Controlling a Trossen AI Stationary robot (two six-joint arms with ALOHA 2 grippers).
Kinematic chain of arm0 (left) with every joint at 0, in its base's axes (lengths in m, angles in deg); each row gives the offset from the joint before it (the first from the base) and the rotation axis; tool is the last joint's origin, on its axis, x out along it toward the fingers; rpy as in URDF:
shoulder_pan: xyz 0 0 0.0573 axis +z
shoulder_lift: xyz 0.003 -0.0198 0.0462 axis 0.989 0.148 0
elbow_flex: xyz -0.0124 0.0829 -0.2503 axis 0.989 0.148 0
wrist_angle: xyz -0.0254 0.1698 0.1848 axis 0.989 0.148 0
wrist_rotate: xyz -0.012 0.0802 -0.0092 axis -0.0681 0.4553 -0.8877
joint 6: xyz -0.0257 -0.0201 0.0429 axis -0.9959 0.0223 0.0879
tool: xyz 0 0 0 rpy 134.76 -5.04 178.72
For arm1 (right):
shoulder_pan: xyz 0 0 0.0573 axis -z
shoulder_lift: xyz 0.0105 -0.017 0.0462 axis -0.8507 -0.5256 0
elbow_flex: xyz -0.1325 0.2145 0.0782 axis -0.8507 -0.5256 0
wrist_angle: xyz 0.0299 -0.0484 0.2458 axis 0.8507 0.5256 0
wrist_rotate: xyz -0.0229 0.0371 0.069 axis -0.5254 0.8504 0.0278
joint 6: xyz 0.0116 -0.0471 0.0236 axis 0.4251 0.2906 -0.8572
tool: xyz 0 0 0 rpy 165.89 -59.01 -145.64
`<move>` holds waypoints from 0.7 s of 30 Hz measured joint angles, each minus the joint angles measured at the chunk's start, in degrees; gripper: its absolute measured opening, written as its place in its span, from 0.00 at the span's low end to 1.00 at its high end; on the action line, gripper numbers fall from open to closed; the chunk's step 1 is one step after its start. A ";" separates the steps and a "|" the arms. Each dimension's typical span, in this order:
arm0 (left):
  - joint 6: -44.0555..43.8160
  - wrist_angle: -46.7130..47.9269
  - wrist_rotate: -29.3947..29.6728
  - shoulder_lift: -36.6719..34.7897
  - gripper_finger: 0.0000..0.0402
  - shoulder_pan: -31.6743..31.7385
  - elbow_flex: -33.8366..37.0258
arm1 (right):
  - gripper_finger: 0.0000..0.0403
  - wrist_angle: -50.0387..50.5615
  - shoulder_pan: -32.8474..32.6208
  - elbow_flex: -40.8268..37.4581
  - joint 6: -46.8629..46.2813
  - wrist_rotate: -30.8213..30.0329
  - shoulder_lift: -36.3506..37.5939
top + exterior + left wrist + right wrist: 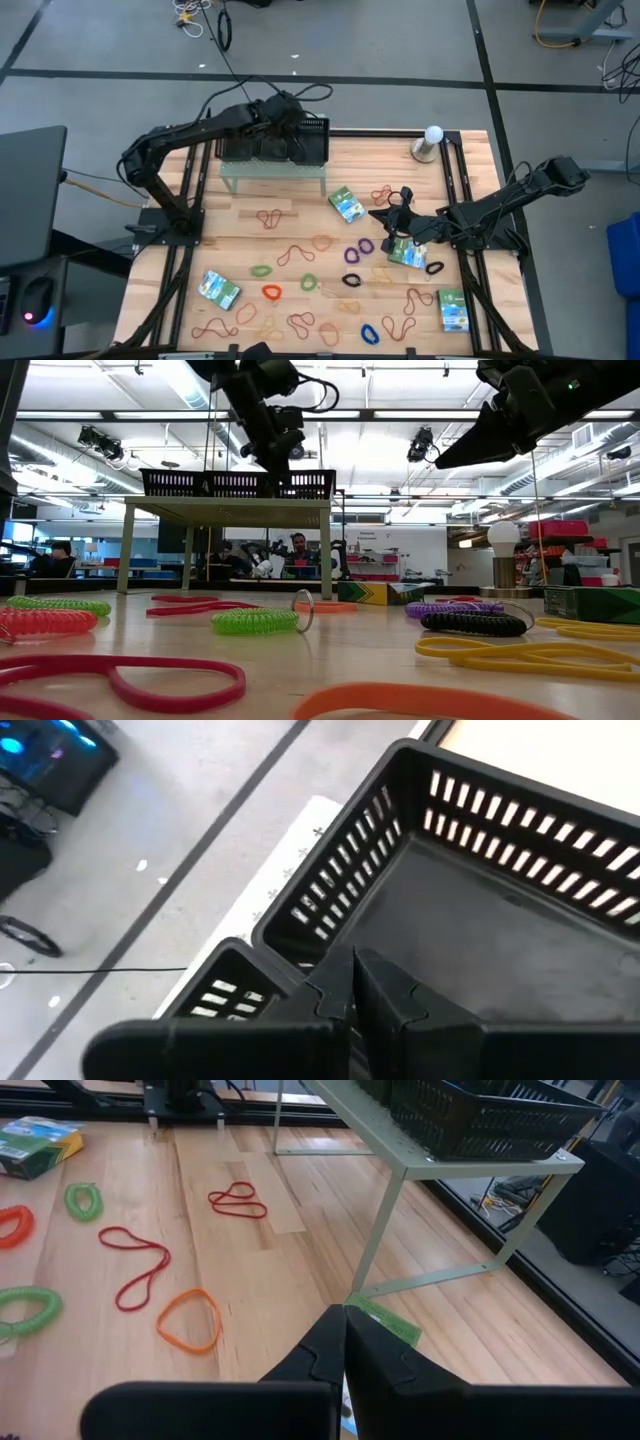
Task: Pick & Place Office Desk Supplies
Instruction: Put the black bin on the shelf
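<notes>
The left gripper [352, 982] hangs with jaws clenched on nothing, directly over the black slatted plastic trays [275, 140] on the pale-green perforated metal shelf [272, 172]. The right gripper [343, 1342] – jaws clenched too, empty – hovers well above the wooden bench [240, 240]; a flat green-white-blue packet [347, 205] lies just beside its tips, another packet [405, 253] beneath the arm. Thin coloured rubber-band loops [296, 254] lie scattered farther out.
</notes>
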 joint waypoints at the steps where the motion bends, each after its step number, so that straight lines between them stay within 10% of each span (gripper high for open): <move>1: 0.00 -0.15 0.00 0.02 0.04 0.00 0.00 | 0.03 0.02 0.00 0.00 0.00 0.00 -0.02; 21: 0.08 0.15 2.66 1.22 0.04 1.55 0.02 | 0.03 0.09 0.00 0.00 -0.04 0.00 0.00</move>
